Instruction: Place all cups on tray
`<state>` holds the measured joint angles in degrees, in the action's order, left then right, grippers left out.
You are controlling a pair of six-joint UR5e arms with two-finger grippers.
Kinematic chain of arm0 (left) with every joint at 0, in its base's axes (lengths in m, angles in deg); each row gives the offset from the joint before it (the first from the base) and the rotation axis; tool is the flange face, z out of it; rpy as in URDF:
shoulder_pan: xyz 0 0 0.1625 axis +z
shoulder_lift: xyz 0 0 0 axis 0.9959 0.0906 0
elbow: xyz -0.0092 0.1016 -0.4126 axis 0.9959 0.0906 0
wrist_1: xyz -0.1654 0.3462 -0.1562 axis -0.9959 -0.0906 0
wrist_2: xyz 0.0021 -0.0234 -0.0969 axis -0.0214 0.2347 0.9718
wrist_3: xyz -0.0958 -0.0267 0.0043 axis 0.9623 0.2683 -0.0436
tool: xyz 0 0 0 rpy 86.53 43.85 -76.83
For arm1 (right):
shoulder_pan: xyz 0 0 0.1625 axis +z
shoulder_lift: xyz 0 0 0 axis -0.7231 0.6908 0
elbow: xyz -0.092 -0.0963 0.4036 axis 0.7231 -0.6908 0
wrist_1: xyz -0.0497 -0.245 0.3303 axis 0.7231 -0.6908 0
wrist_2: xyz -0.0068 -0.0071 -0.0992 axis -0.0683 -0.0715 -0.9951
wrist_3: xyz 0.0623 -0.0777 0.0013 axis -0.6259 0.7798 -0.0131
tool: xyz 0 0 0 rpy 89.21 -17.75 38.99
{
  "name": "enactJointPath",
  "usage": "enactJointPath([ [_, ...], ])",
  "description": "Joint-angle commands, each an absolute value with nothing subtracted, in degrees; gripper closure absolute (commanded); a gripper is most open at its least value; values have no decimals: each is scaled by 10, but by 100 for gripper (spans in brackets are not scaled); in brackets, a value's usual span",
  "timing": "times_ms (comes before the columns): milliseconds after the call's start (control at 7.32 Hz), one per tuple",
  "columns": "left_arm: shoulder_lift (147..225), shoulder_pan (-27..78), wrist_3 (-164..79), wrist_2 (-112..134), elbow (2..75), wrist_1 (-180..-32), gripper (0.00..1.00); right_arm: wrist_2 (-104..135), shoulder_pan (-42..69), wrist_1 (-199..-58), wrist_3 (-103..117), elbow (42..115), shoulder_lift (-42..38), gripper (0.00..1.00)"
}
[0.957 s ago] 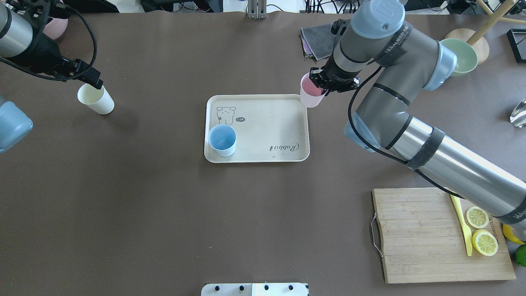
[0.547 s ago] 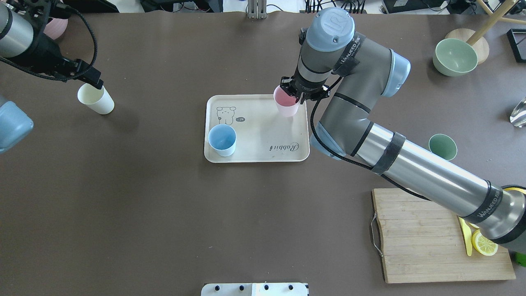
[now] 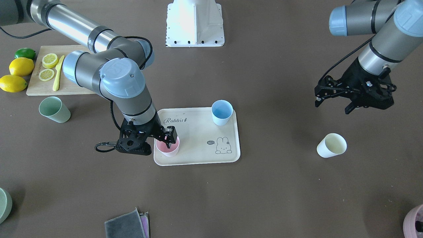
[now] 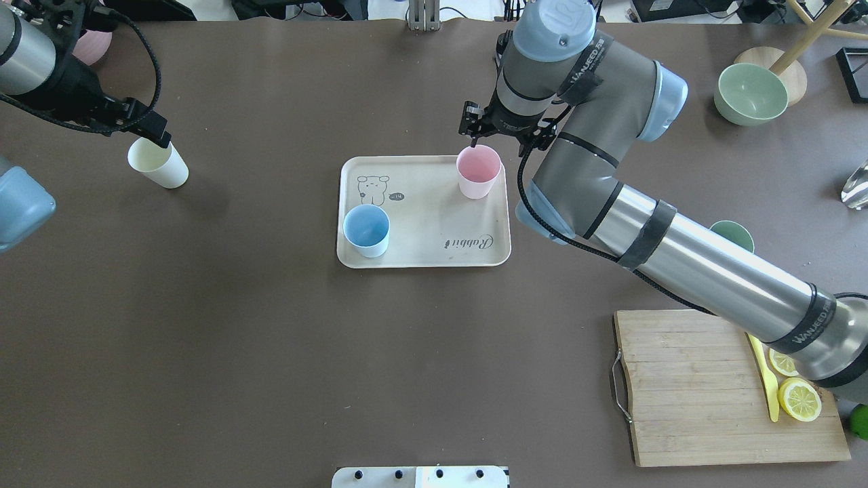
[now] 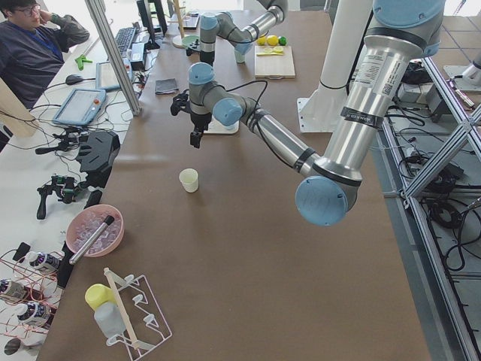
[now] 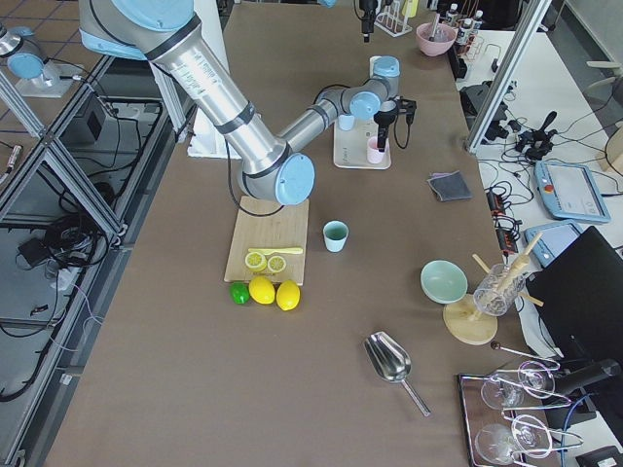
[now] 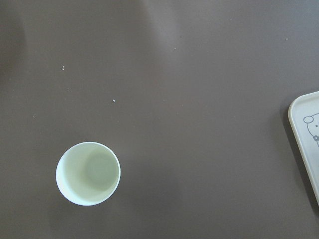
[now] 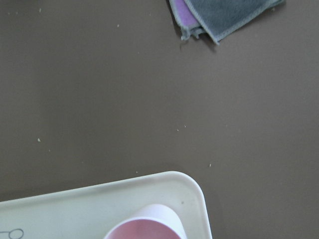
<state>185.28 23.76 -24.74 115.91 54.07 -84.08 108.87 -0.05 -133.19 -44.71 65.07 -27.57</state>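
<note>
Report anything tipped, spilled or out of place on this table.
Nothing stands out. The pink cup and blue cup stand upright on the tray. The yellow cup and green cup stand upright on the table, off the tray. Nothing is spilled or visibly damaged.

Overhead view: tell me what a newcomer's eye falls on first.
The cream tray at mid-table draws the eye: the light blue cup stands in its near left corner, the pink cup in its far right one, with the right pincer open just beyond that cup's rim. Off the tray, the pale yellow cup stands far left near the left pincer, and the sage green cup peeks from behind the right arm.
</note>
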Motion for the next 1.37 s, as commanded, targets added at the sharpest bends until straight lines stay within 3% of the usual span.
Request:
enactJointPath([
  [0, 1855, 211, -280, 1162, 503, -838, 2, 1181, 92, -1353, -348, 675, -248, 0],
  [410, 1875, 203, -349, 1159, 399, -858, 2, 1219, 196, -1485, -107, 797, -137, 0],
  [683, 1876, 205, -341, 1159, 288, -1004, 2, 1234, 245, -1529, 9, 852, -77, 0],
  [1230, 1878, 234, -340, 1156, 265, -1031, 3, 1232, 246, -1528, 12, 856, -71, 0],
])
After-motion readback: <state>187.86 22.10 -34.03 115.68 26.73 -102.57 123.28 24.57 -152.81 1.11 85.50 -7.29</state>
